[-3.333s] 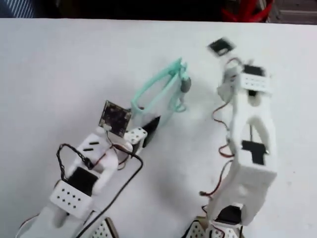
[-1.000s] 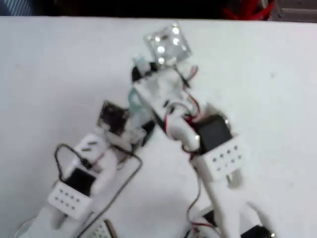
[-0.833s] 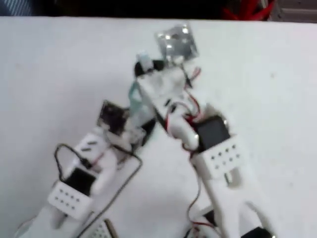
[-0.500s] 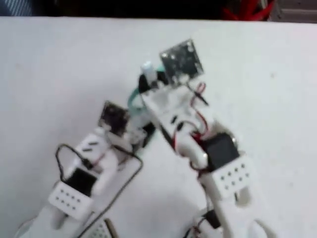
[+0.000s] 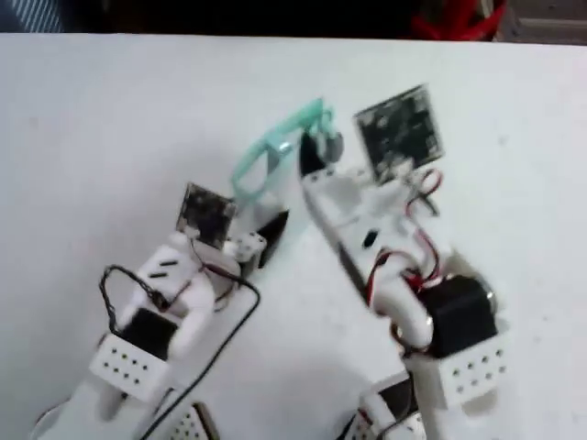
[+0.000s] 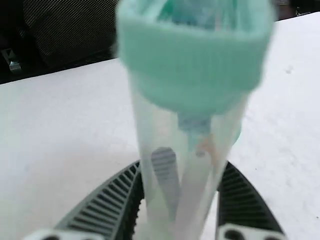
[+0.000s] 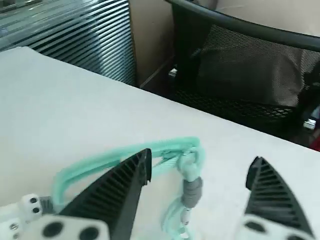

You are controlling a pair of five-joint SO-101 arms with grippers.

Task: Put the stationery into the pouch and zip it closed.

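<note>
Mint-trimmed clear pouch (image 5: 275, 160) sat near the middle of the worktop (image 5: 110, 110), its near end clamped in the left claw (image 6: 180, 205), apparently to brace it, while the right claw (image 7: 201, 159) hung spread wide over the zip pull (image 7: 191, 189), seemingly poised to tug.

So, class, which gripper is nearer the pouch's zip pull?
Right. The right gripper is open beside the zip pull; the left gripper grips the pouch at its opposite end.
</note>
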